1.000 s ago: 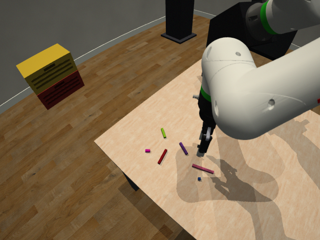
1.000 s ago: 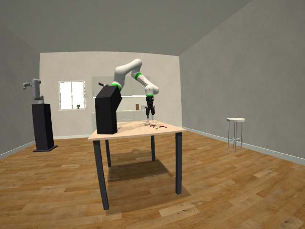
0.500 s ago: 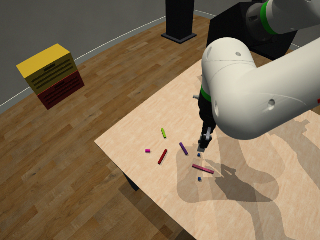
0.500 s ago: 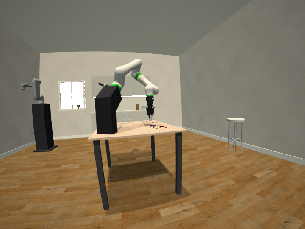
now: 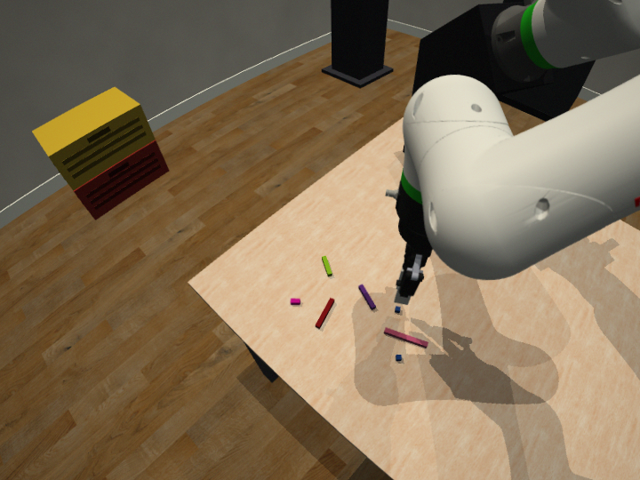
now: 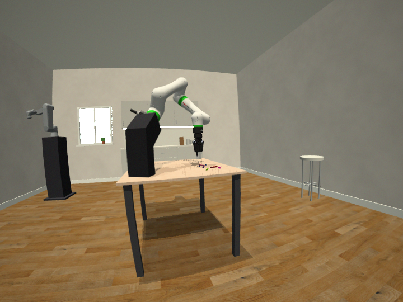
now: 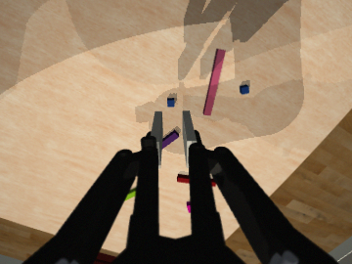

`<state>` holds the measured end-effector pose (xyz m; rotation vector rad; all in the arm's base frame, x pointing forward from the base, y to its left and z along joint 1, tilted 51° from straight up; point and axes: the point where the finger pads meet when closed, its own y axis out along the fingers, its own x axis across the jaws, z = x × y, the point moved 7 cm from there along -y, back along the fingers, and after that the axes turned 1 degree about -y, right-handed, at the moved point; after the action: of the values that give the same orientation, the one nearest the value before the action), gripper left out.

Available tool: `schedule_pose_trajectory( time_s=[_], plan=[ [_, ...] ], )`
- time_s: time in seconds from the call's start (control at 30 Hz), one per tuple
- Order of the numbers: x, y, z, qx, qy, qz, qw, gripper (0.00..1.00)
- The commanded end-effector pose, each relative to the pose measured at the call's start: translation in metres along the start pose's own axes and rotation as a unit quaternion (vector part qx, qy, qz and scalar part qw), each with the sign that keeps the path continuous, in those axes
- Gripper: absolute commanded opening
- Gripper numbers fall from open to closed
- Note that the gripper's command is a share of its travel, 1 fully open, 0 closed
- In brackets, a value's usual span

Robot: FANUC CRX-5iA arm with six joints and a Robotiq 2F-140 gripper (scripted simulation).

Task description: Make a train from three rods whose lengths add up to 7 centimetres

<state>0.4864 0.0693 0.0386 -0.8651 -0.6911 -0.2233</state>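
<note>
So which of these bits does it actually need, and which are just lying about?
Needed (5 + 1 + 1 makes 7): lime rod, blue rod by the gripper, second blue rod.

Lying about: magenta rod, red rod, purple rod, pink rod, crate, stool.

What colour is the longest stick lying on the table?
Pink. The longest stick shows best in the wrist view, lying flat near two small blue cubes.
</note>
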Motion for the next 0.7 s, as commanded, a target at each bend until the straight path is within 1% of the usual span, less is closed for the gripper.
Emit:
schedule_pose_trajectory(
  time_s=[0.0,0.37,0.67],
  plan=[
    [0.0,0.0,0.0,0.0,-0.001,0.0,1.0,0.15],
    [0.0,0.004,0.0,0.0,-0.008,0.0,1.0,0.15],
    [-0.001,0.018,0.0,0.0,-0.008,0.0,1.0,0.15]
  ],
)
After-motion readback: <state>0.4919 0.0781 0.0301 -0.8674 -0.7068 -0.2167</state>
